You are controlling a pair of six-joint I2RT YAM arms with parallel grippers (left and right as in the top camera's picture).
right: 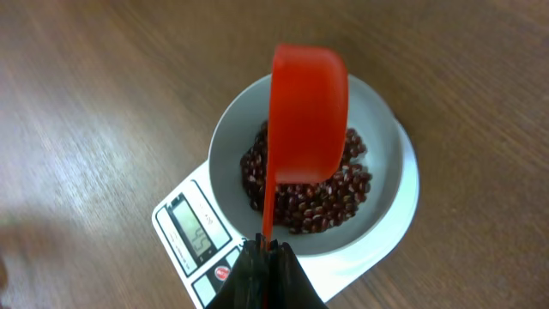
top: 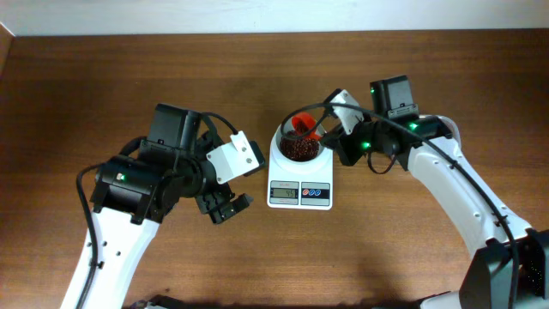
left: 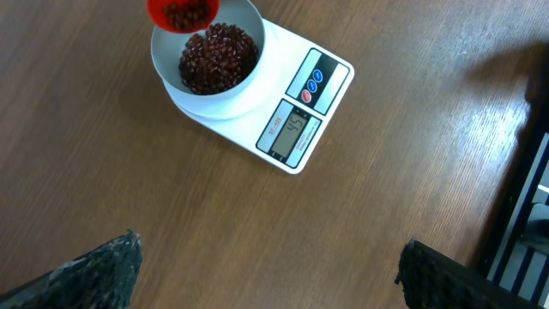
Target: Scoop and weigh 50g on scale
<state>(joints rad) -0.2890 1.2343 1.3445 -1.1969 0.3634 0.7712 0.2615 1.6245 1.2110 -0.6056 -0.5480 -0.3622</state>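
Observation:
The white scale [top: 299,195] stands mid-table, its round bowl [top: 280,137] holding a heap of dark red-brown beans [top: 298,151]. My right gripper [top: 330,137] is shut on the thin handle of an orange-red scoop [top: 302,124] tilted above the bowl. The right wrist view shows the scoop's back [right: 309,112] over the beans [right: 330,202], the gripper [right: 268,249] clamped on the handle. In the left wrist view the scoop [left: 180,13] carries some beans over the bowl [left: 249,90]. The scale's display [left: 292,129] appears to read 45. My left gripper [top: 230,206] hovers open left of the scale, its fingers [left: 94,275] wide apart.
Bare brown wooden tabletop [top: 103,77] surrounds the scale. The table's far edge meets a pale wall [top: 257,13] at the top of the overhead view. A dark frame [left: 523,197] stands at the right edge of the left wrist view.

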